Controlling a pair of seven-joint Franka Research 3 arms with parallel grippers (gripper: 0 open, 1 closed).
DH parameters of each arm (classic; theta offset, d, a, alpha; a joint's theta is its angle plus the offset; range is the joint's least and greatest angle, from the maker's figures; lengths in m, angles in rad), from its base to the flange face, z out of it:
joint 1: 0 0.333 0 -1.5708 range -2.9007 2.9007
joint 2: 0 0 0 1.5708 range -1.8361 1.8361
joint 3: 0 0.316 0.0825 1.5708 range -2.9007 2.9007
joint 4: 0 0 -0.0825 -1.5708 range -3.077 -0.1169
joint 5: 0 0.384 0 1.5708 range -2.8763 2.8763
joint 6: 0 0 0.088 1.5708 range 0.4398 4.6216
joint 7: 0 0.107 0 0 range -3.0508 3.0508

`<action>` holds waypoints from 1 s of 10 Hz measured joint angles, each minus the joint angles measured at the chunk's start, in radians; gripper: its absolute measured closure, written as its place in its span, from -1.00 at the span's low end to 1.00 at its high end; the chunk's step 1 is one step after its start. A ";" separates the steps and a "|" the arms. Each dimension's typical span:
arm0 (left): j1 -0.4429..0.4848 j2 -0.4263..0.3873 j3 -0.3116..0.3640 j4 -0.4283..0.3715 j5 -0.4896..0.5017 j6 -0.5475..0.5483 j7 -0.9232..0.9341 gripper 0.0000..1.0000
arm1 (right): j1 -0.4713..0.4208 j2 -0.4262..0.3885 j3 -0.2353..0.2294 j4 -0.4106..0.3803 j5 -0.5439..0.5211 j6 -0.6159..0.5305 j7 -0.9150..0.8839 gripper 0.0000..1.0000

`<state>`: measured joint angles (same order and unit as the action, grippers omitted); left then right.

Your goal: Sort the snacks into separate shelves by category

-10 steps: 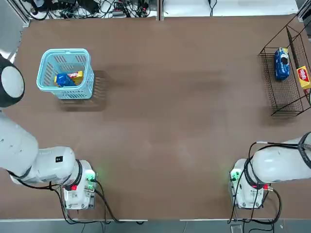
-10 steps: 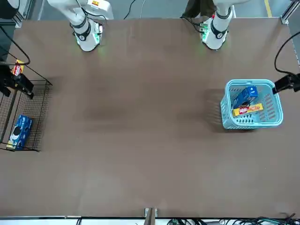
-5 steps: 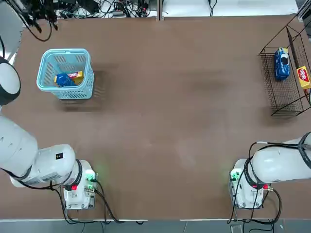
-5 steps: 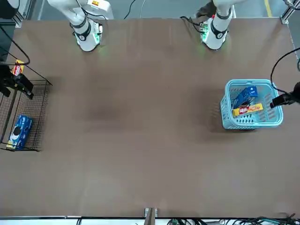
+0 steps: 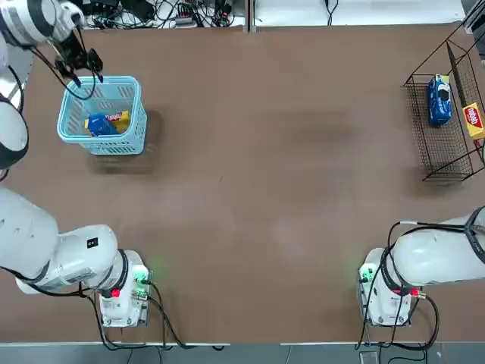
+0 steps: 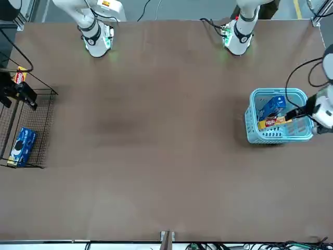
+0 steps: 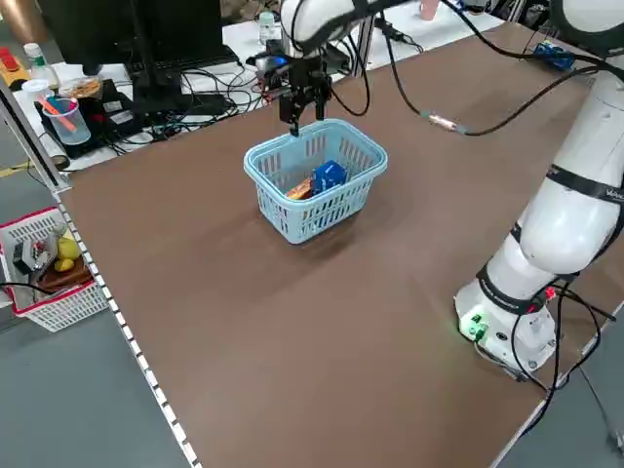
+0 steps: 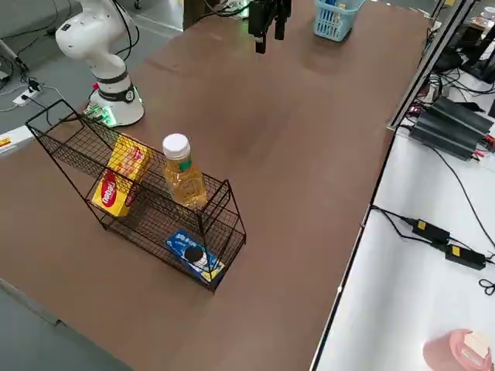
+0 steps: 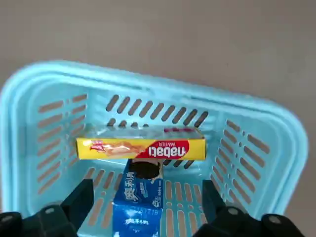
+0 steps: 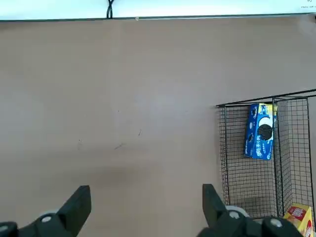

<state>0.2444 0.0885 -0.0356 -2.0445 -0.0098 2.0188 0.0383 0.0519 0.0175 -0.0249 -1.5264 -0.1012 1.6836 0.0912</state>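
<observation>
A yellow-orange box (image 9: 140, 148) and a blue packet (image 9: 136, 197) lie in the light blue basket (image 5: 72, 133) at the table's far left. My left gripper (image 5: 82, 64) hovers open over the basket's far rim, its fingers (image 9: 81, 200) spread either side of the two snacks. On the far right the wire rack's shelves (image 8: 143, 220) carry a yellow box (image 8: 120, 182) on the upper tier and a blue packet (image 8: 193, 255) on the lower one. My right gripper (image 10: 145, 207) hangs open and empty high above the table.
A bottle of amber liquid with a white cap (image 8: 184, 174) stands on the rack's upper tier beside the yellow box. Cables (image 5: 151, 11) run along the table's far edge. The brown tabletop (image 5: 273, 174) lies between basket and rack.
My left gripper has come down over the basket's rim. The right arm, the snacks and the rack have not moved.
</observation>
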 joint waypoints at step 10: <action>0.003 -0.057 0.000 -0.177 0.024 0.038 0.002 -0.94 | 0.020 0.000 0.004 0.000 0.001 0.009 0.000 -0.99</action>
<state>0.2470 0.0314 -0.0354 -2.2218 0.0142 2.0565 0.0402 0.0718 0.0175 -0.0213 -1.5263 -0.0999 1.6931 0.0911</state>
